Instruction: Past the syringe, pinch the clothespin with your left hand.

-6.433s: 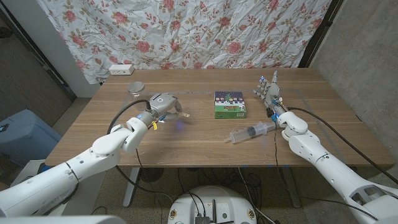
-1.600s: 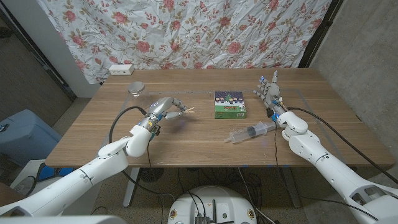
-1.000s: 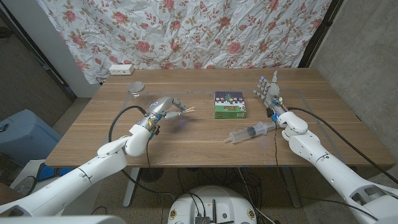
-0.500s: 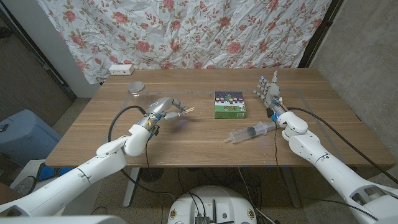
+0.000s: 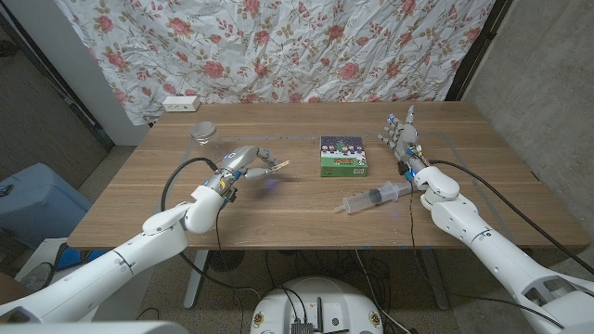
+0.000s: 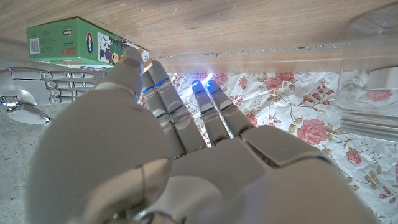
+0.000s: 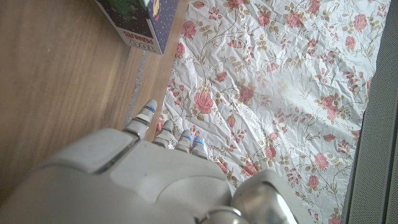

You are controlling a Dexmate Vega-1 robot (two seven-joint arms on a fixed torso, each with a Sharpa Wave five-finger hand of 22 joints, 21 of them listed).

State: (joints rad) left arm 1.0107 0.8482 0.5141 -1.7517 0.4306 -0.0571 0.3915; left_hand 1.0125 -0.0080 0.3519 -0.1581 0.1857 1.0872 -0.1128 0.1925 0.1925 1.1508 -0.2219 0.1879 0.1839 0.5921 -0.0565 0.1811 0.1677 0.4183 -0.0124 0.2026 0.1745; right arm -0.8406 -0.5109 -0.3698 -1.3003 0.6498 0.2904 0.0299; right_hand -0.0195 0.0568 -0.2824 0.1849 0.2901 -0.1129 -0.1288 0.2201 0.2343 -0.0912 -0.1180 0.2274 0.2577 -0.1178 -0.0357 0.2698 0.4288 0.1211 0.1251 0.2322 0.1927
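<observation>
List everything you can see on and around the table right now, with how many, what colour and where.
Clothespin: one, pale wood, pinched in the left robot hand's fingertips, left of the box.
Box: one, green, table middle.
Syringe: one, clear, in front of the box, toward the right arm.
Jar: one, clear, far left of the table.
Power strip: one, white, on the table's far left corner.
Table: one, brown wood.
Curtain: one, white with red roses, behind the table.
Bin: one, blue, on the floor at left.
Left robot hand: one, grey, holding the clothespin.
Right robot hand: one, grey, right of the box, fingers apart.
</observation>
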